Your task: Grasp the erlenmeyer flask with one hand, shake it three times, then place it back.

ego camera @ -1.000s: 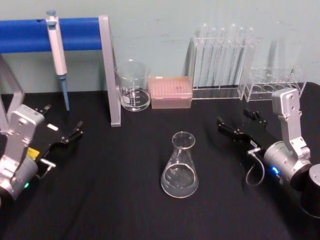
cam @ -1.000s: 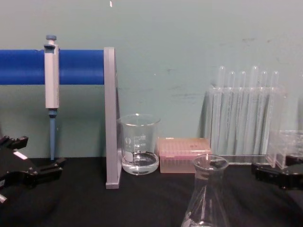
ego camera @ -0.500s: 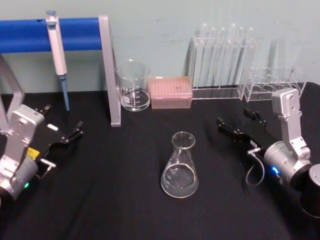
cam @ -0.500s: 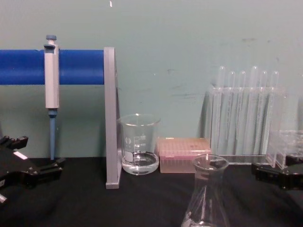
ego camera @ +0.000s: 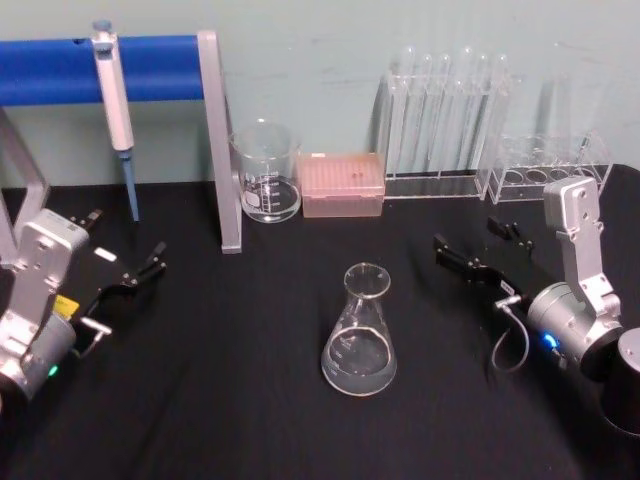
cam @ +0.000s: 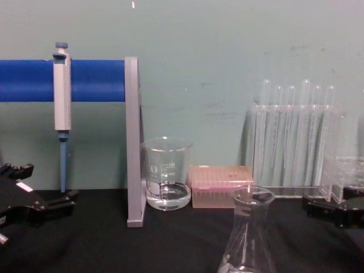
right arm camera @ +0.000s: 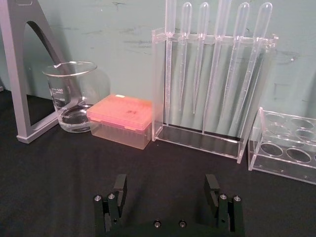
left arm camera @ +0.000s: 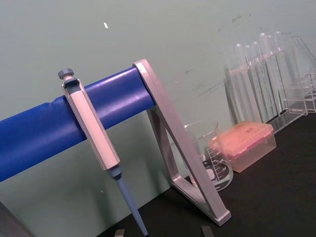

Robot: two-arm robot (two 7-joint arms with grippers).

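Head view: the erlenmeyer flask (ego camera: 360,333) stands upright at table centre, my right gripper (ego camera: 479,258) well apart at its 2 o'clock, my left gripper (ego camera: 128,272) parked at its 10 o'clock, fingers spread. Right wrist view: my right fingers (right arm camera: 119,192) gape wide, nothing between them. Chest view: the flask's neck sits at 4 o'clock; closing on that smooth taper could let the glass slip or tip.

The erlenmeyer flask (ego camera: 360,335) stands mid-worktop (ego camera: 230,400), between the left hand (ego camera: 128,262) and the right hand (ego camera: 480,250), well apart from both. Behind it, along the wall, sit the beaker (ego camera: 266,172), tip box (ego camera: 342,185) and test-tube rack (ego camera: 445,120), left to right.
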